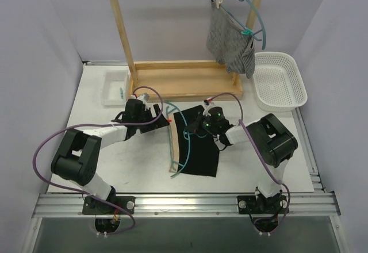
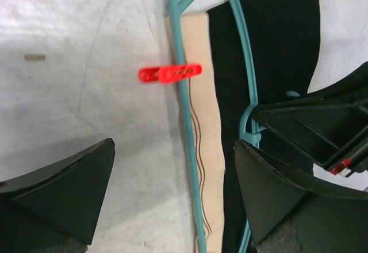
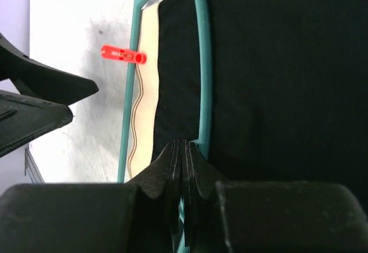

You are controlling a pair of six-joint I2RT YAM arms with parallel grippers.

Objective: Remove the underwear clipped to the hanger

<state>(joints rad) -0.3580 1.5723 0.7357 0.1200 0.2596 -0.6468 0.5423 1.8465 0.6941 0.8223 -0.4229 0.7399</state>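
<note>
Released left fingers [image 2: 63, 190] hover just short of red plastic clip [image 2: 169, 73] pinning black tan-banded briefs [image 2: 276, 52]; right fingers [image 3: 172, 167] clench teal hanger [image 3: 204, 63].

A white table [image 1: 115, 167] is seen from above, closed in at the back and on both sides by plain pale lavender-grey walls [image 1: 46, 23]. No window is shown; the scene is lit evenly and softly, and only faint shadows are cast on the tabletop. In the wrist views the surface is shown to be scuffed and marked with fine grey scratches. A light wooden rack [image 1: 178, 80], built of upright posts on a flat base frame, is set at the back of the table. A small white tray [image 1: 109, 89] is placed to its left, and a white lattice basket [image 1: 299, 92] to its right, at the table's edge. The near edge is bordered by a ribbed metal rail [image 1: 184, 204].
</note>
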